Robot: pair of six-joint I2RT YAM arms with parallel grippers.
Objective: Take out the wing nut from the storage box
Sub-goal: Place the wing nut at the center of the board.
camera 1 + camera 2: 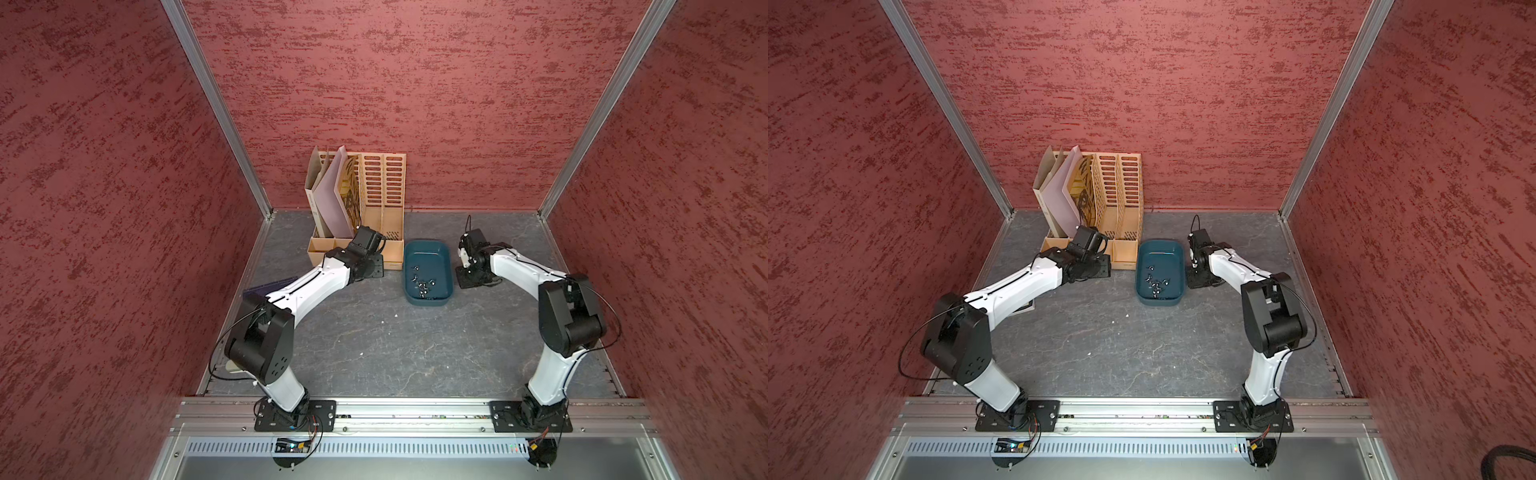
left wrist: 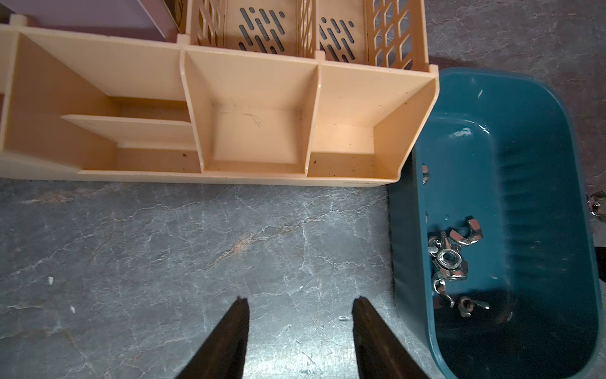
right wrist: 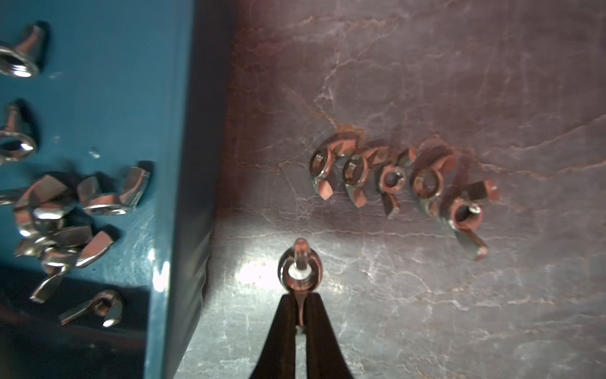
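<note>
The left pincer (image 2: 300, 303) hangs half open and empty just beside the storage box (image 2: 541, 183), where a heap of nuts (image 2: 449, 259) lies. On the box's other side, the right pincer (image 3: 300, 297) is closed on one wing of a shiny silver wing nut (image 3: 299, 274) (small, slippery). It is best lowered first, then released gently near the row of nuts (image 3: 393, 178) beside the box.

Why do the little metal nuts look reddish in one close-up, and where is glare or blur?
Right wrist view: the row of wing nuts on the table probably mirrors the red walls; white glare sits beside the held wing nut; nuts in the storage box look soft. Left wrist view: sharp, glints inside the box. Top views: evenly lit.
</note>
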